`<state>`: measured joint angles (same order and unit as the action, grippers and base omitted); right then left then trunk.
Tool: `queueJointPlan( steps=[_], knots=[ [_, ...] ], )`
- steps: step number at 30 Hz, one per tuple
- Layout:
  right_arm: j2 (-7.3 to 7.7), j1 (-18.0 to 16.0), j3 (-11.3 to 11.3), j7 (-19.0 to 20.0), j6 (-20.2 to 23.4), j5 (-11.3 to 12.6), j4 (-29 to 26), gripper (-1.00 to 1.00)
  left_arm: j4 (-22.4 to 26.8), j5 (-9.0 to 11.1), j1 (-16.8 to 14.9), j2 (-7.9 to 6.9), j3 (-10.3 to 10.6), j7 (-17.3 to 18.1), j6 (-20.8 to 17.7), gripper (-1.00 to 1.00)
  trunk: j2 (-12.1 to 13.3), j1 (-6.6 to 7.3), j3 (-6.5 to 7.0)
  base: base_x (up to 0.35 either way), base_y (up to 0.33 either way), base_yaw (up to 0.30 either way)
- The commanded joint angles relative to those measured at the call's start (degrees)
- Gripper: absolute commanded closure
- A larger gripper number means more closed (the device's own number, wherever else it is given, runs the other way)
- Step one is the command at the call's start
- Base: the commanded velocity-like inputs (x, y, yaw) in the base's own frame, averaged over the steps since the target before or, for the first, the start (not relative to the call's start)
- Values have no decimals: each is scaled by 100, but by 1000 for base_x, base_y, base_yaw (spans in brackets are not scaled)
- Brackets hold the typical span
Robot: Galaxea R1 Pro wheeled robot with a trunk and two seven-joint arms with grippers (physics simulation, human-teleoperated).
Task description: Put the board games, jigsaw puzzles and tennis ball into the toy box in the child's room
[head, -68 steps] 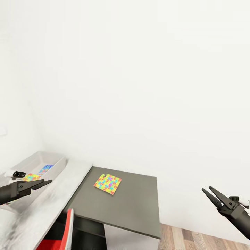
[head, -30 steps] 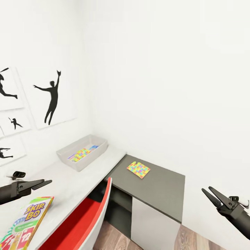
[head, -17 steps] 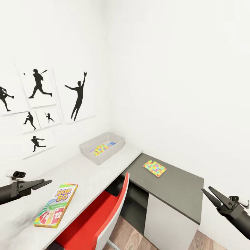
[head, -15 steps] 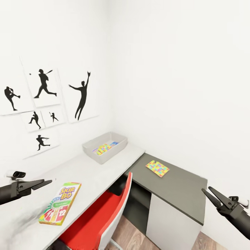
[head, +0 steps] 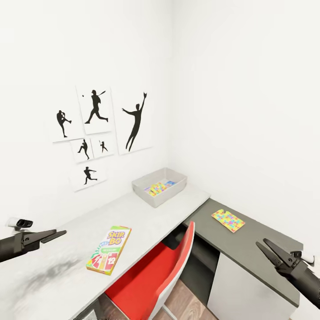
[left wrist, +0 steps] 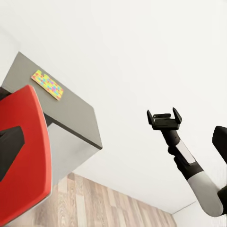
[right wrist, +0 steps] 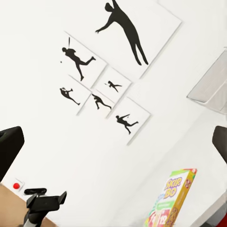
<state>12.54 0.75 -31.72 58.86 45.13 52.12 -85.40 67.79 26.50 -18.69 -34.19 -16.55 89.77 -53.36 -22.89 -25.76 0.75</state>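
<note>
The light grey toy box stands at the far end of the pale table top, with a mosaic jigsaw puzzle and a blue item inside. A Skip-Bo board game lies flat on the pale top, nearer me. The other jigsaw puzzle lies on the lower dark top. My left gripper hovers open over the pale top, left of the Skip-Bo box. My right gripper is open in the air beside the dark top. The tennis ball and the bed are out of view.
A red chair is pushed in at the desk's inner corner, between the two tops. Black silhouette sports posters hang on the white wall behind the pale top. Wood-plank floor shows below the chair.
The camera has backed away and swung, so the whole picture has shifted right and the Skip-Bo box and posters came into view. Both arms hold the same pose, grippers still open.
</note>
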Motion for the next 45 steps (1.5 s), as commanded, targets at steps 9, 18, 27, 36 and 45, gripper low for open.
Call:
queueJointPlan(
  steps=[9,18,27,36,45],
  knots=[
    [3,3,52,-6,27,26,-3,-100,-1,-5,-3,0,3,23,-61,-100,-3,-2,-1,-1,121,289],
    [3,4,60,-6,26,26,-11,-100,-2,-5,-3,0,3,23,-61,-100,-3,-2,-1,0,260,289],
    [3,5,60,-6,28,26,-11,-100,-3,-5,-3,0,3,23,-61,-100,-3,-2,-1,0,278,288],
    [3,4,60,-6,25,26,-12,-100,-3,-6,-3,0,4,23,-61,-100,-3,-2,-1,0,278,289],
    [3,4,60,-7,27,26,-12,-100,-3,-5,-3,0,3,23,-61,-100,-3,-2,-1,0,135,289]
  ],
)
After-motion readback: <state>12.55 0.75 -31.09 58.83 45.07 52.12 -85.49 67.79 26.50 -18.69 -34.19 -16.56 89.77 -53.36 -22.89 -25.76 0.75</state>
